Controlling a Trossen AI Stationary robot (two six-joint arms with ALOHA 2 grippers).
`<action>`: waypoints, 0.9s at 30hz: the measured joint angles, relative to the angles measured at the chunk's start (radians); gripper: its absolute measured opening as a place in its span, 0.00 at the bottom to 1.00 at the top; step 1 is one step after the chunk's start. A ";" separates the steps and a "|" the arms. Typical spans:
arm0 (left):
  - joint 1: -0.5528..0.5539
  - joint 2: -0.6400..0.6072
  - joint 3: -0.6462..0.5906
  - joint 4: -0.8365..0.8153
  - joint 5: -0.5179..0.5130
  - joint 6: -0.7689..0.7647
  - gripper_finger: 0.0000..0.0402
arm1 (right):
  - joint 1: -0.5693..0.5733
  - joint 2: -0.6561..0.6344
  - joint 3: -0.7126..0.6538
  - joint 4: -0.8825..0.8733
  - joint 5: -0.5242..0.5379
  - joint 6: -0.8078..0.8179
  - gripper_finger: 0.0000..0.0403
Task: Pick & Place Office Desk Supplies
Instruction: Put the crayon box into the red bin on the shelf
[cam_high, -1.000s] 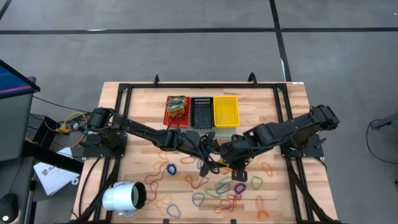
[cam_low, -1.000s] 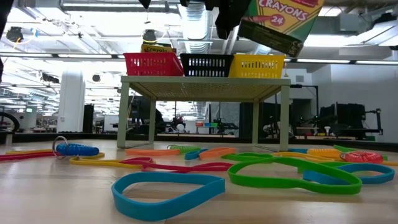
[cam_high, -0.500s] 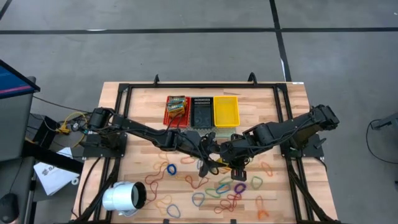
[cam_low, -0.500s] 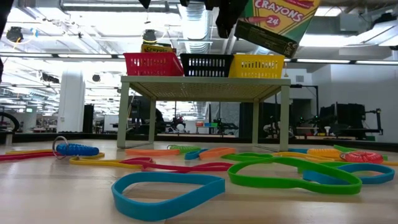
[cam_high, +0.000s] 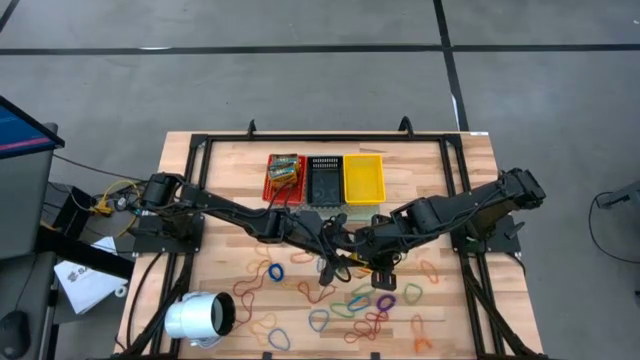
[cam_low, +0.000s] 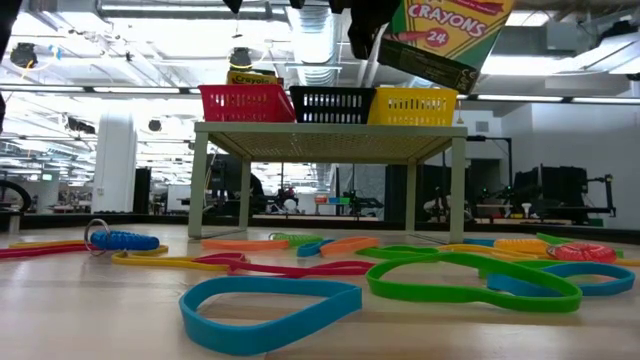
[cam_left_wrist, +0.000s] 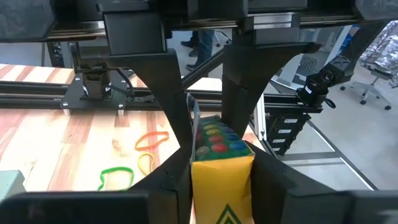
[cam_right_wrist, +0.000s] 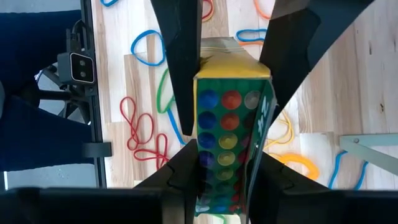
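Note:
A green-and-yellow crayons packet (cam_low: 440, 40) hangs tilted high above the table, between both grippers. My left gripper (cam_left_wrist: 214, 143) reaches in level from the table's left and is shut on the packet (cam_left_wrist: 221, 165). My right gripper (cam_right_wrist: 227, 118) slants down from the right and is also shut on the packet (cam_right_wrist: 230, 143). In the high view the two grippers meet at mid-table (cam_high: 362, 245) and hide the packet. Several coloured rubber bands (cam_high: 350, 300) lie flat on the wood near the front. My left gripper pinches the packet between its two fingers, one on each side (cam_left_wrist: 198, 171), coming level from the table's left. The packet is lifted clear of the table. My right gripper pinches the packet's two opposite sides (cam_right_wrist: 204, 124) between its fingers (cam_right_wrist: 180, 68), slanting down from above. The packet's face with coloured dots shows between them, and the packet is clear of the table.
Red (cam_high: 284, 177), black (cam_high: 324, 178) and yellow (cam_high: 363, 178) baskets stand in a row on a raised shelf (cam_low: 330, 130) at the far middle. The red one holds packets. A white cylinder (cam_high: 200, 318) lies at the near left. Black frame rails run round the table.
The crayons packet has shifted a little toward the table's left and tipped slightly. Both arms have kept their places.

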 joint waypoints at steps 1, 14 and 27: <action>0.000 0.000 0.000 0.001 0.000 0.000 0.28 | 0.000 0.000 0.000 0.001 0.000 -0.001 0.23; 0.002 0.000 0.000 0.003 0.014 0.002 0.24 | 0.004 -0.001 0.000 0.009 -0.003 -0.015 0.42; 0.070 -0.204 -0.001 -0.226 0.008 0.058 0.24 | 0.143 -0.279 0.000 -0.054 0.292 0.157 0.51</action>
